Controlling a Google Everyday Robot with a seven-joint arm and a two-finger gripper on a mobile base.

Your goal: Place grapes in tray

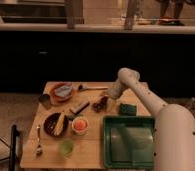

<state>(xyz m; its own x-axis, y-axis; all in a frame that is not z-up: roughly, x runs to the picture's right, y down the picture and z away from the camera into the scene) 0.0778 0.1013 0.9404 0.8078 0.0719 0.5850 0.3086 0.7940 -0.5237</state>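
Observation:
The grapes (99, 104), a small lumpy dark reddish-brown bunch, lie on the wooden table (91, 145) near its middle. The gripper (104, 99) hangs from the white arm (141, 92) right over the grapes' upper right side, at or just above them. The dark-green tray (129, 141) with a raised rim sits at the table's front right, below and right of the grapes. Nothing shows inside it.
A green sponge (126, 109) lies just right of the grapes. A dark bowl with yellow food (56, 124), an orange cup (80, 125), a green cup (66, 147), a fork (38, 141), an orange plate (61, 91), a spoon (91, 88) and a dark bar (79, 108) lie to the left.

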